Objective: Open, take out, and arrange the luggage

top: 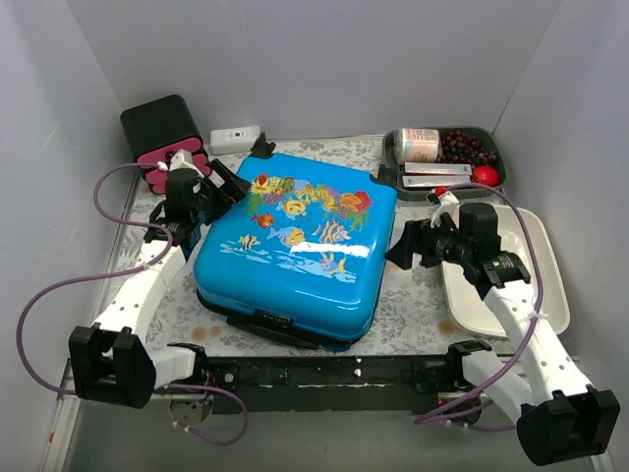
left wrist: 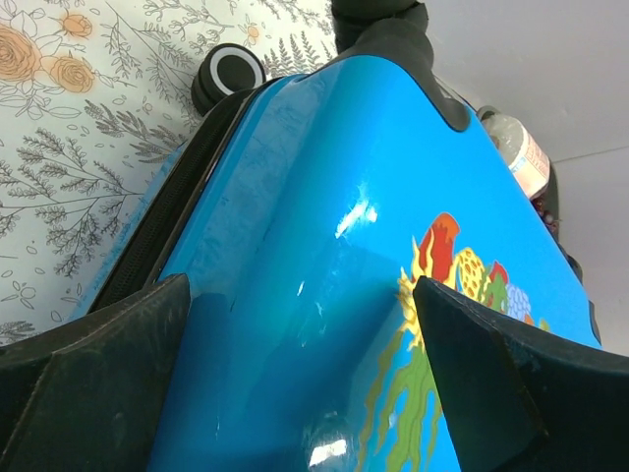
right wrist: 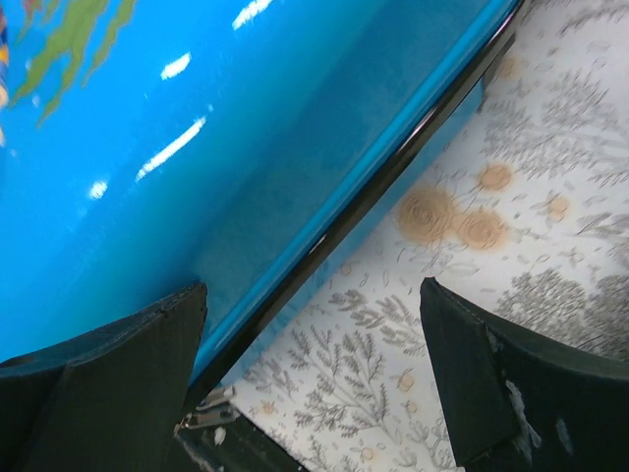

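Luggage (top: 290, 246), a blue hard-shell suitcase printed with fish, lies flat on the flower-patterned bench (top: 413, 305), between the two arms and roughly at centre. Its two halves are closed together and the black zipper band (left wrist: 167, 226) along the side shows no gap. The opening step therefore appears not yet done, nothing can be seen of the inside, and taking out and arranging are both left to do.

White tray (top: 550, 295), to the right of the suitcase, holds nothing visible. It looks like a possible place for arranging, though that is only a judgement.

Dark tray (top: 499, 157), at the back right, carries a can, flat tubes, a red ball and dark beads.

Black box with pink drawers (top: 157, 123) stands at the back left corner, apart from the task.

Left claw (left wrist: 303, 290) is spread wide and holds nothing. Its fingers straddle the suitcase's left rear edge, not far from a wheel (left wrist: 236, 71). Whether they touch the shell cannot be told.

Right claw (right wrist: 314, 295) is likewise spread wide and holds nothing. It sits at the suitcase's right edge, with one finger over the blue shell and the other over the bench cloth.
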You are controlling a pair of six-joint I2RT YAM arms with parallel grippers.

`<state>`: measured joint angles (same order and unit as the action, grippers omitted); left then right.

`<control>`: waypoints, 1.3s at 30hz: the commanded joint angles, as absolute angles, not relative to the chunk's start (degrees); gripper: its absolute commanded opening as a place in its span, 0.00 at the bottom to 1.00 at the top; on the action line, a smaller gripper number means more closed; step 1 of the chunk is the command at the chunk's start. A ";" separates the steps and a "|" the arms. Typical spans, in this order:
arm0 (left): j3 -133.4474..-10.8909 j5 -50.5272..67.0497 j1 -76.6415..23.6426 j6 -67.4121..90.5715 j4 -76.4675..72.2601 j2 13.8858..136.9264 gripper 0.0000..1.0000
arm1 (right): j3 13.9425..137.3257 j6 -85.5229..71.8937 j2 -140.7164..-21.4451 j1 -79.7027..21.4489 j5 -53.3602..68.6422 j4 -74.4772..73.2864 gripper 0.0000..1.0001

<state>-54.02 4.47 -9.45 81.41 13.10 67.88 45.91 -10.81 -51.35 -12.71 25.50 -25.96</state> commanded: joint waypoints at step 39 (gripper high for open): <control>-82.52 13.01 -16.52 77.96 14.15 102.48 0.98 | 69.71 -10.02 -87.02 -10.81 23.14 -6.48 0.91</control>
